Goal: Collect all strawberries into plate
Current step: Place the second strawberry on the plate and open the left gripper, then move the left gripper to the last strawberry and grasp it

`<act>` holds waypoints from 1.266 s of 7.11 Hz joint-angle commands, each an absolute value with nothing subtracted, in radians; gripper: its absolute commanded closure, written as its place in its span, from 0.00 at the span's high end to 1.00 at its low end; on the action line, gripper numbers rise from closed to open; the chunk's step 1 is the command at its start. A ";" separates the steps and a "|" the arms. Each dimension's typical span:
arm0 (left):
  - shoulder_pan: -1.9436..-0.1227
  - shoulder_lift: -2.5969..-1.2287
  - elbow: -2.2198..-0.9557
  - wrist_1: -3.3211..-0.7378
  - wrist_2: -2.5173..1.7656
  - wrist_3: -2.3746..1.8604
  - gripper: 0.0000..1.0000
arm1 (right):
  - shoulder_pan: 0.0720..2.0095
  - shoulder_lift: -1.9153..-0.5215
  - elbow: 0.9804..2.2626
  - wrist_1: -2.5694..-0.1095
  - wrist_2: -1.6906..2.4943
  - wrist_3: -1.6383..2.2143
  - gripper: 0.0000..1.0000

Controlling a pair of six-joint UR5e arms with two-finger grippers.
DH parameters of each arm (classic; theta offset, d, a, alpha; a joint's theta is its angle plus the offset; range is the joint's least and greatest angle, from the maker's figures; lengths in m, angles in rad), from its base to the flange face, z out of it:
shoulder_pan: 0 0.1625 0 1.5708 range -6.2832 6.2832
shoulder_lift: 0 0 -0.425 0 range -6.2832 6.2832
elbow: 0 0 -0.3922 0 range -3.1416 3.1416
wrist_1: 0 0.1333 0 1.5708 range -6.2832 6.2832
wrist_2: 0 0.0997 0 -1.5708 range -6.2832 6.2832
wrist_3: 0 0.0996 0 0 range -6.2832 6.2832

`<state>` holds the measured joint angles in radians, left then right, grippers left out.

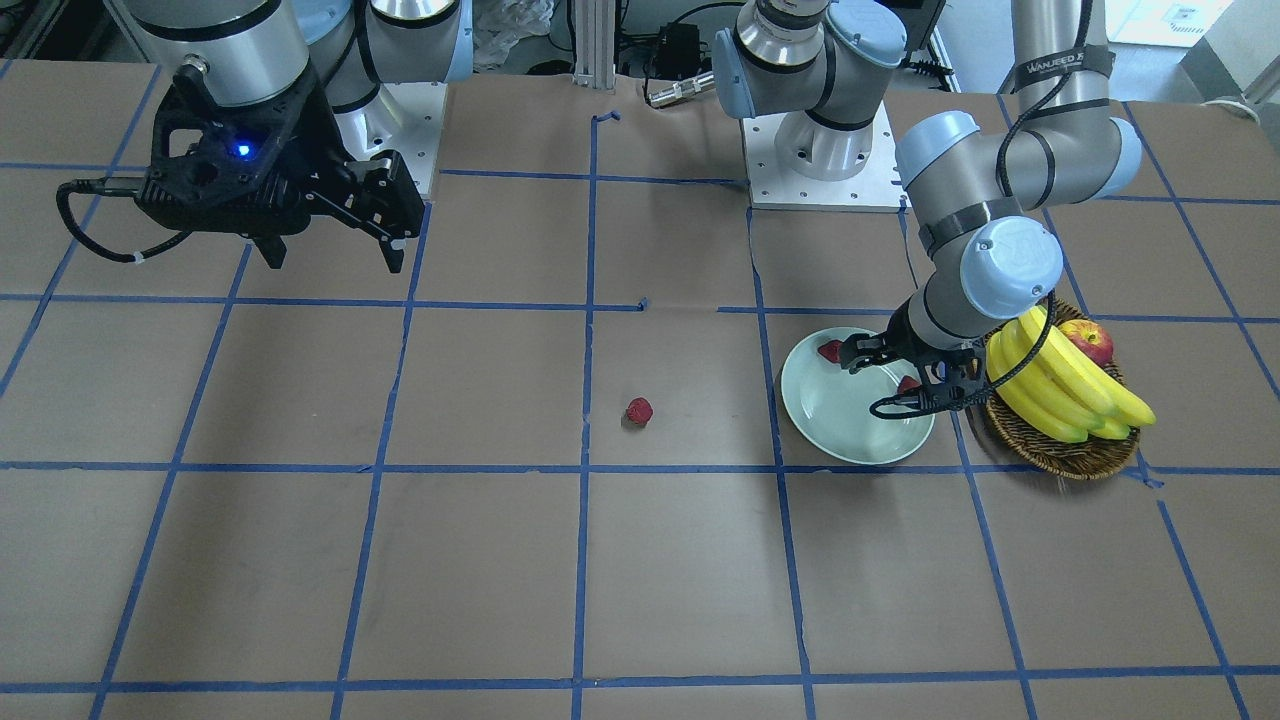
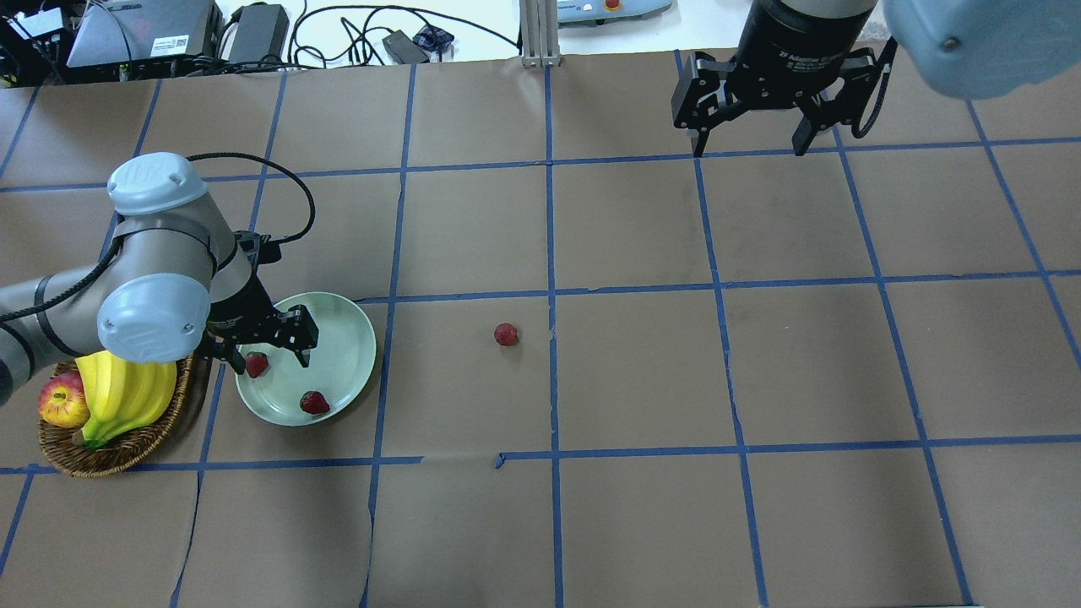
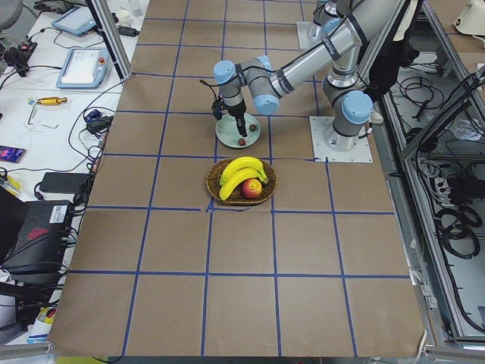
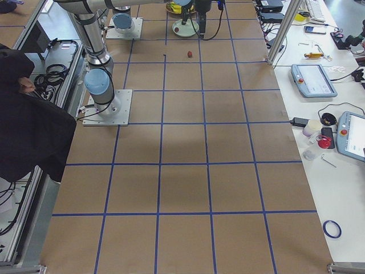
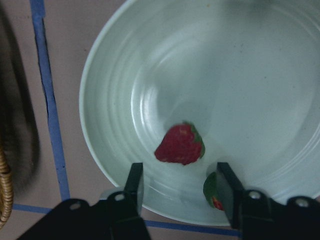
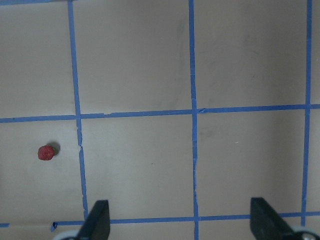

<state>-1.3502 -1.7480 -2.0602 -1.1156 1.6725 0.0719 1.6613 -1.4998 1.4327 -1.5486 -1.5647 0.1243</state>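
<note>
Lettering "WANJEED" marks a strap (image 1: pixel 1062 68); left claw (image 2: pixel 270 360) gapes over plate (image 2: pixel 348 336).

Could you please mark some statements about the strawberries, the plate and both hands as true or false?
Two small red strawberries lie in the round pale mint-green plate. True.
The third strawberry lies in the brown woven wicker basket. False: it is on the brown table, apart from the plate.
The right hand is open and empty. True.
The left hand is shut on a strawberry. False: it is open over the plate.
</note>
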 commanded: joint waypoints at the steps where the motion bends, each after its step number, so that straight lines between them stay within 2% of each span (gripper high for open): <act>1: -1.519 -1.729 -2.013 -1.105 1.667 -0.096 0.96 | 1.661 -1.499 1.433 -1.549 -1.565 0.124 1.00; 3: -1.658 -1.764 -1.939 -1.083 1.655 -0.216 0.95 | 1.661 -1.499 1.433 -1.551 -1.565 0.124 1.00; 6: -1.776 -1.853 -1.936 -0.858 1.513 -0.352 0.92 | 1.661 -1.499 1.434 -1.549 -1.565 0.124 1.00; 9: -1.847 -1.963 -1.934 -0.755 1.509 -0.420 0.87 | 1.661 -1.500 1.434 -1.548 -1.565 0.124 1.00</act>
<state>-1.8282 -1.9210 -1.9348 -0.7975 1.5135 -0.4083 1.6613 -1.5000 1.4342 -1.5484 -1.5646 0.1243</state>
